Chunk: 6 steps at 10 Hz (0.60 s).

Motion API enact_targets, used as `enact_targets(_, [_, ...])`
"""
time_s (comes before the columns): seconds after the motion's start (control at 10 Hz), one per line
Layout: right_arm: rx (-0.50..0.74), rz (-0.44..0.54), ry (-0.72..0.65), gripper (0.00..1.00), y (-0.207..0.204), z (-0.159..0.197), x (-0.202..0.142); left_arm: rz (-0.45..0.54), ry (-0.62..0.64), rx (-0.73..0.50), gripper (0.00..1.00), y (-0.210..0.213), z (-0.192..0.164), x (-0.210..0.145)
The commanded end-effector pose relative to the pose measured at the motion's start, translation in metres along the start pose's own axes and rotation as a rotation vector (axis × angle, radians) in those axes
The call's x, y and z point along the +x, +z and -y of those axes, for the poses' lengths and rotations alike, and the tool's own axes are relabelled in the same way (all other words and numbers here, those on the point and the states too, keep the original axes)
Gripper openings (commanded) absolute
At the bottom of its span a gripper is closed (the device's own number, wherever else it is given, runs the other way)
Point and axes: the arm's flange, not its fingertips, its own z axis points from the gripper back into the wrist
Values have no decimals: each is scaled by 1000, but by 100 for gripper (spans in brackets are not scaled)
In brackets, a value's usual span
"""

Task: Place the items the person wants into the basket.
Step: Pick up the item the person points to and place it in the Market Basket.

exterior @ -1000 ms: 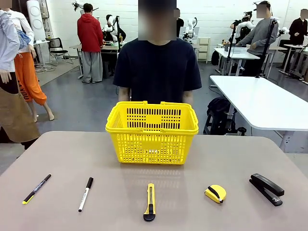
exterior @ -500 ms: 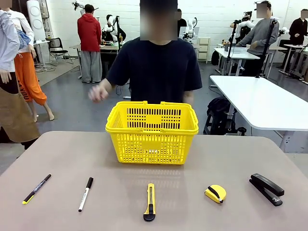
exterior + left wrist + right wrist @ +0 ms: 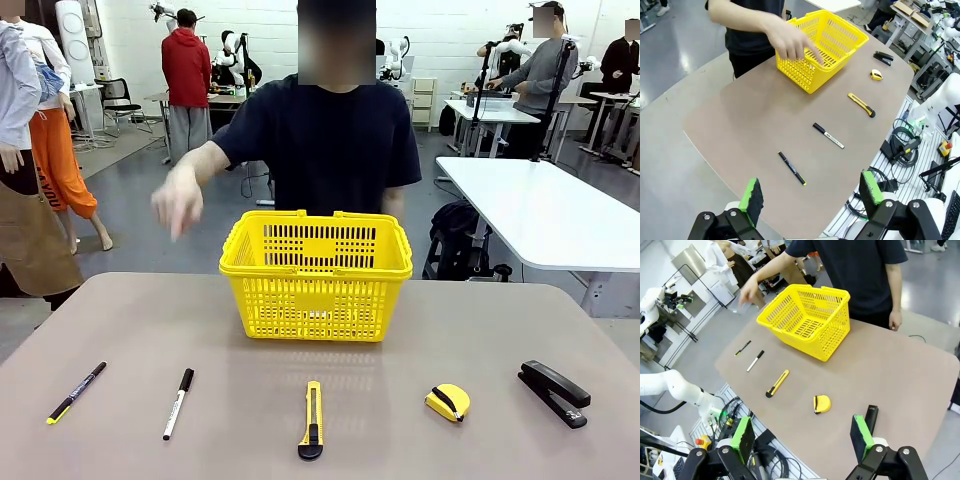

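Wait high above the brown surface (image 3: 120, 330), left gripper (image 3: 811, 192) and right gripper (image 3: 801, 435) fingers spread wide and empty. Watch the person's hand (image 3: 178, 205), lifted left of the yellow slotted plastic basket (image 3: 315, 300) at far middle. Reach only once shown which: white black-capped marker (image 3: 179, 403), slim yellow utility knife (image 3: 313, 420) or yellow-and-black tape measure (image 3: 447, 402), lined along the near edge.

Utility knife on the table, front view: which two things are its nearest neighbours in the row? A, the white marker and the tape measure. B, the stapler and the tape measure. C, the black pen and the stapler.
A: the utility knife lies between the white marker on its left and the tape measure on its right.
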Motion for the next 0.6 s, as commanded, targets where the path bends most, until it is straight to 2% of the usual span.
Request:
enact_targets(0.0, [7, 2, 0, 100, -1, 1, 0, 8, -8, 0, 100, 1, 1, 1])
enact_targets(0.5, [7, 2, 0, 100, -1, 1, 0, 8, -8, 0, 100, 1, 1, 1])
